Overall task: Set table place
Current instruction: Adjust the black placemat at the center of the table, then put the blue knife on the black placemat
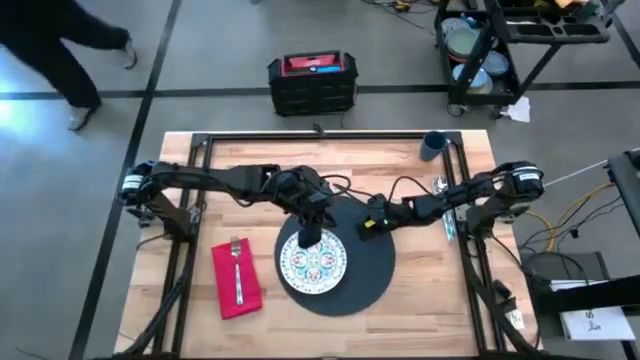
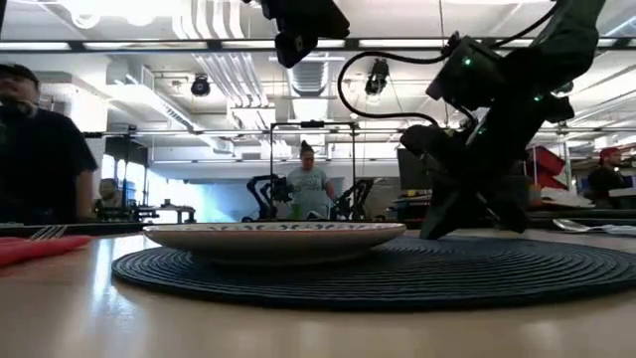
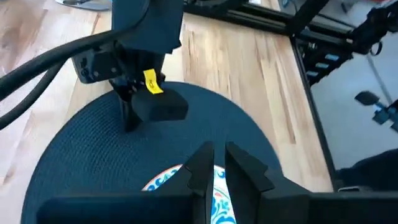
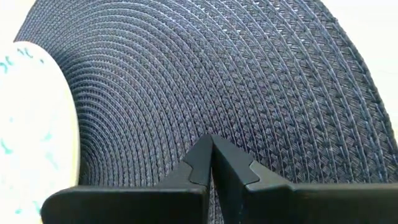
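Plate (image 1: 313, 262) on mat (image 1: 370, 268), napkin (image 1: 236, 281) left

Plate (image 4: 31, 124) cut off by edge; person (image 1: 60, 50) cropped.

Both arms are dark, slim and jointed, with black cables looping loosely along them. The right gripper (image 3: 134, 115) carries a small yellow tag on its blocky black housing. The left gripper (image 3: 214, 163) has angular, wedge-shaped black fingers.
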Controlling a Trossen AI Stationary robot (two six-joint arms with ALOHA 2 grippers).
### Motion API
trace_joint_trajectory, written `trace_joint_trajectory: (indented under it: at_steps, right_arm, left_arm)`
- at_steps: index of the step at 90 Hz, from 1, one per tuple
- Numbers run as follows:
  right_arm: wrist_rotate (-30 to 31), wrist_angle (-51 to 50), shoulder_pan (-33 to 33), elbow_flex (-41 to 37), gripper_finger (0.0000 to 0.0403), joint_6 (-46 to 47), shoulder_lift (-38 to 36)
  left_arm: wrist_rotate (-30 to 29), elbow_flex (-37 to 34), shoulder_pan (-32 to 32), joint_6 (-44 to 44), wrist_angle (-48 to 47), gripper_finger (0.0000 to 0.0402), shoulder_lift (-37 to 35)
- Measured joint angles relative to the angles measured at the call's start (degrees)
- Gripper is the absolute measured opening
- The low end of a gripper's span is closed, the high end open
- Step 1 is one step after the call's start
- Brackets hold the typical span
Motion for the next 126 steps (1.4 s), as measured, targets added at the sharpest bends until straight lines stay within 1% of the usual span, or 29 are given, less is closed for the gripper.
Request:
trace_joint_trajectory:
  at_steps: [12, 24, 41, 47, 55, 64, 72, 78, 85, 95, 110, 126]
  right_arm:
    - [1.1, 0.1, 1.1, 0.0, 0.0000, 0.7, 0.0]
    - [1.0, -0.9, 1.3, 0.0, 0.0000, 0.7, -0.8]
    - [2.4, -5.8, 1.5, -0.5, 0.0000, -1.8, -6.3]
    - [3.7, -8.7, 1.5, -0.6, 0.0000, -2.7, -8.3]
    - [3.9, -13.0, 1.4, -0.7, 0.0000, -3.7, -11.0]
    - [3.9, -16.3, 1.5, -0.7, 0.0000, -5.0, -14.5]
    - [3.7, -16.4, 1.5, -0.7, 0.0000, -6.8, -17.2]
    - [2.1, -16.5, 1.5, -0.6, 0.0000, -8.3, -18.4]
    - [1.4, -18.4, 1.5, -0.8, 0.0000, -9.0, -18.3]
    - [0.8, -20.2, 1.9, -2.2, 0.0000, -8.8, -15.6]
    - [0.7, -17.1, 4.2, -3.0, 0.0000, -8.9, -12.2]
    - [-0.8, -11.4, 6.4, -3.3, 0.0000, -8.6, -10.7]
  left_arm:
    - [-0.2, 0.0, 0.6, 0.4, 0.1, 0.0023, 0.0]
    - [-0.5, 0.0, 1.2, 1.1, 0.2, 0.0023, 0.0]
    - [-0.5, 0.0, 1.4, 0.8, 0.3, 0.0023, 0.0]
    - [-0.5, 0.0, 1.5, 0.5, 0.4, 0.0023, 0.0]
    - [-0.6, 0.0, 1.5, -0.5, 0.4, 0.0023, 0.0]
    - [-2.5, 0.0, 1.5, -1.0, 0.4, 0.0023, 0.0]
    - [-4.9, 0.0, 1.5, -1.9, 0.4, 0.0022, 0.0]
    - [-6.6, 0.0, 1.5, -2.8, 0.4, 0.0022, 0.0]
    - [-8.4, 0.0, 1.5, -3.6, 0.5, 0.0022, 0.0]
    - [-9.6, 0.0, 1.5, -5.1, 0.5, 0.0022, 0.0]
    - [-11.2, 0.0, 1.5, -8.1, 0.7, 0.0022, 0.0]
    - [-11.5, 0.0, 1.4, -10.3, 0.9, 0.0022, 0.0]
